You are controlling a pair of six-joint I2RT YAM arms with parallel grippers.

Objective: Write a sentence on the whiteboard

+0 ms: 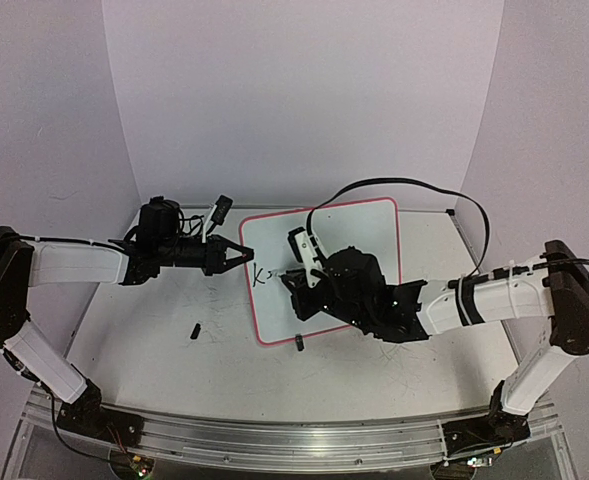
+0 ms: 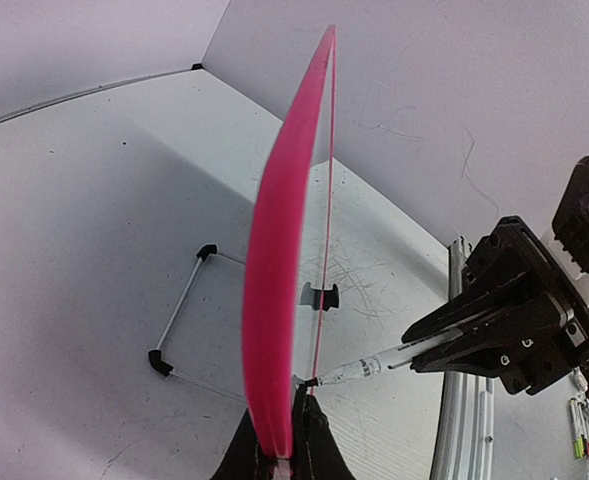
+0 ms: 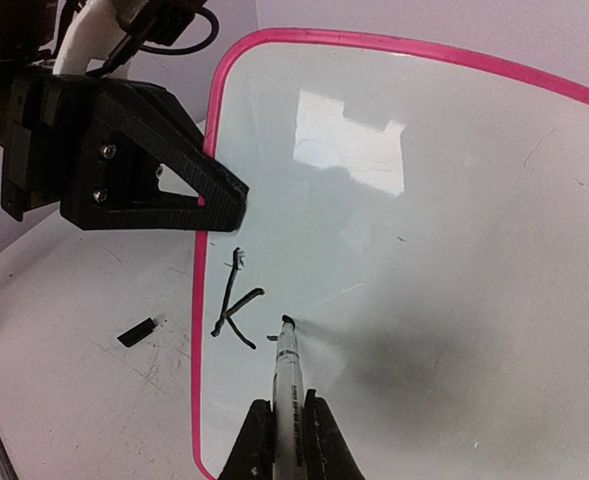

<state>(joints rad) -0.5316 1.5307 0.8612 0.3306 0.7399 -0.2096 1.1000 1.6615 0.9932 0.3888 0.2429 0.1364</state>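
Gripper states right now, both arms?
Left gripper: shut on the whiteboard, clamping its pink edge.
Right gripper: shut on the marker, tip at the board.

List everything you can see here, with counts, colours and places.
whiteboard: one, white with pink border, mid-table, tilted
marker: one, white barrel, black tip against the whiteboard
writing: one black K plus small strokes, by the whiteboard's left edge
small black pieces: two, on the table, one left of the whiteboard, one at its near edge
rod frame: one, white with black corners, on the table behind the whiteboard
table: one, scratched grey-white, under everything
cable: one, black, looping over the whiteboard's far edge
left gripper: one, black, shut on the whiteboard's left edge
right gripper: one, black, shut on the marker
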